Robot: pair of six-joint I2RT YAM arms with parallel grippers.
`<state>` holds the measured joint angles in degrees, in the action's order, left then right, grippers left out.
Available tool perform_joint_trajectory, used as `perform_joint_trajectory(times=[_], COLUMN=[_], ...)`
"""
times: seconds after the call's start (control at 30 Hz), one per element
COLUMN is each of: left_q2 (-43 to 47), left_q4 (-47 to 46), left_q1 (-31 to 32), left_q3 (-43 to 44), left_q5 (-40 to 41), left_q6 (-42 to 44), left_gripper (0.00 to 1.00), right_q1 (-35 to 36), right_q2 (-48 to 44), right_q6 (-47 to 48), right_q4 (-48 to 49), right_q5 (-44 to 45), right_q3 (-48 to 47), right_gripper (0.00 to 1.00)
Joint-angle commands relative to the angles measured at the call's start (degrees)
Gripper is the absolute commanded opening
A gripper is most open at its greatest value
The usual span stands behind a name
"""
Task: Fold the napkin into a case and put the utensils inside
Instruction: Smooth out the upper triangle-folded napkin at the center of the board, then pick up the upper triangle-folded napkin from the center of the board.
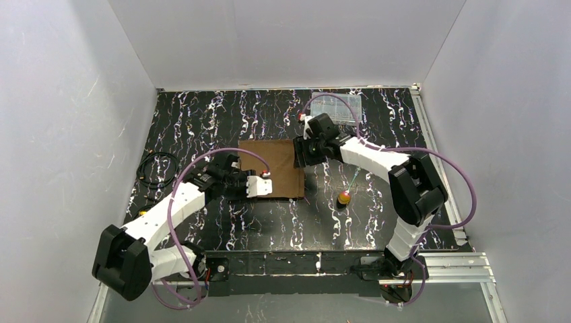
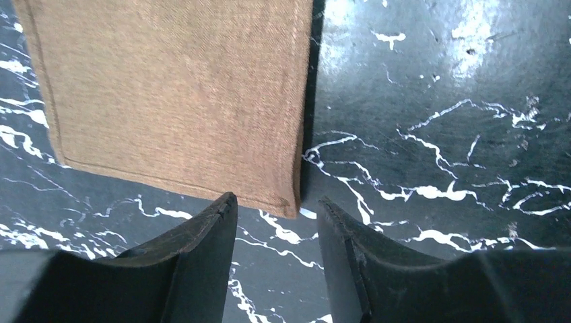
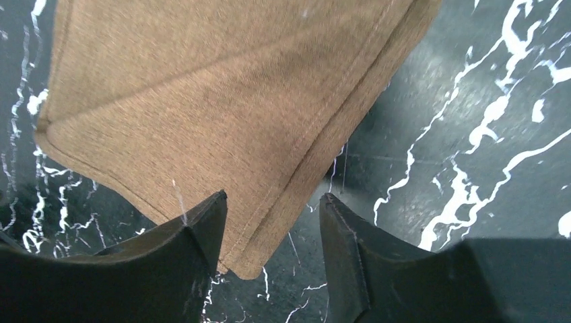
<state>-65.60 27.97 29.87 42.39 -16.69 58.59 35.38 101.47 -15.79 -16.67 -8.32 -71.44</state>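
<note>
Your left gripper (image 2: 277, 205) and right gripper (image 3: 273, 198) both stand spread at opposite napkin (image 1: 268, 167) corners, mid-table (image 1: 202, 114), pinching nothing.

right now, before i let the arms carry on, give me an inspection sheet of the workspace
surface: black marbled table
job's things: brown napkin lies in the middle; utensil with a gold-orange head lies to its right, apart from it; second utensil not made out
clutter: clear compartment box at the far edge; coiled black cable at the left
grippers: left gripper open, just short of a napkin corner; right gripper open, a napkin corner between its fingers, not clamped
cables: purple cables loop along both arms
surroundings: white walls on three sides; metal rail at the near right
</note>
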Motion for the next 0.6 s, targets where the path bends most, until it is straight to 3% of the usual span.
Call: perform_joint_trajectory(times=[0.0, 0.2, 0.4, 0.57], left_q2=[1.14, 6.98, 7.37, 5.41], left_q4=[3.19, 0.06, -6.92, -10.01], left_q1=[-0.95, -0.9, -0.86, -0.86], left_q3=[-1.9, -9.1, -14.94, -16.03], left_q5=[-1.88, -2.42, -1.16, -0.52], left_q6=[1.67, 12.44, 19.7, 22.6], left_gripper=[0.45, 0.45, 0.46, 0.47], right_q1=[1.97, 5.87, 5.98, 5.99], right_q2=[-2.05, -4.74, -5.32, -9.86], right_q6=[-1.42, 4.26, 12.01, 21.52], right_q4=[0.61, -1.24, -4.79, -1.66], right_q5=[3.26, 7.2, 8.01, 6.13], right_q3=[1.56, 1.74, -0.25, 4.41], right_gripper=[0.59, 0.52, 0.59, 0.65])
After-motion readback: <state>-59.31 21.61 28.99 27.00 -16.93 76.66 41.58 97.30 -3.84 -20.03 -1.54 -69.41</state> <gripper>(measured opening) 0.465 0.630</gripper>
